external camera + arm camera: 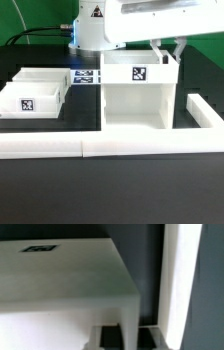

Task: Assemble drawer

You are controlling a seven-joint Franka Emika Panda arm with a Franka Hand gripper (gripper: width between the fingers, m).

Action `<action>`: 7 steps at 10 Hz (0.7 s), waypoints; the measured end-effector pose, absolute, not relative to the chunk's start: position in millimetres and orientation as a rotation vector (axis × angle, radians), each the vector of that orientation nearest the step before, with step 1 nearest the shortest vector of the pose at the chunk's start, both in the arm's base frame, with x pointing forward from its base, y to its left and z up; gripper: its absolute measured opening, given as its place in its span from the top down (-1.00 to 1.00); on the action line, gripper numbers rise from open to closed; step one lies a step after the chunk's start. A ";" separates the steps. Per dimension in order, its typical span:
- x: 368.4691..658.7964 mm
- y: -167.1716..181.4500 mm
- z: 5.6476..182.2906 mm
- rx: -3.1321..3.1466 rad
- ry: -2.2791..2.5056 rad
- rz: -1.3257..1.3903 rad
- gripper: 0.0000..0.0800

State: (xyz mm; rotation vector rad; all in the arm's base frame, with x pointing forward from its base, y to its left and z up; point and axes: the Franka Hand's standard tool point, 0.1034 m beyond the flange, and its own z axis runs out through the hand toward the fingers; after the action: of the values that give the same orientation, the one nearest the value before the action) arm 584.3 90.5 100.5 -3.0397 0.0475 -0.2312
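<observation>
The drawer's large white cube-like housing (138, 95) stands mid-table, with a square tag on its upper front. In the wrist view its side (60, 274) and a tag (40, 248) fill much of the picture. My gripper (169, 52) is at the housing's upper corner on the exterior view's right. In the wrist view my gripper (128, 332) has dark fingers (108, 338) on both sides of the housing's thin side wall, pressed against it. A small open-topped white tray (30, 95) with a tag stands to the exterior view's left. A second tray stands just behind it.
A long low white bar (60, 149) lies across the front. Another bar (204, 110) runs along the exterior view's right and shows beside the housing in the wrist view (195, 280). The marker board (86, 76) lies behind, between tray and housing.
</observation>
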 end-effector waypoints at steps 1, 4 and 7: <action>584.5 91.0 101.6 -3.038 0.065 -0.234 0.90; 586.4 92.1 103.1 -3.025 0.176 -0.242 0.90; 587.9 96.4 106.1 -2.970 0.463 -0.242 0.90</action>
State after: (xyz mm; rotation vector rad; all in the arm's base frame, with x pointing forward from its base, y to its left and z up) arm 587.9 96.4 106.1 -2.9703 0.4628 -0.2423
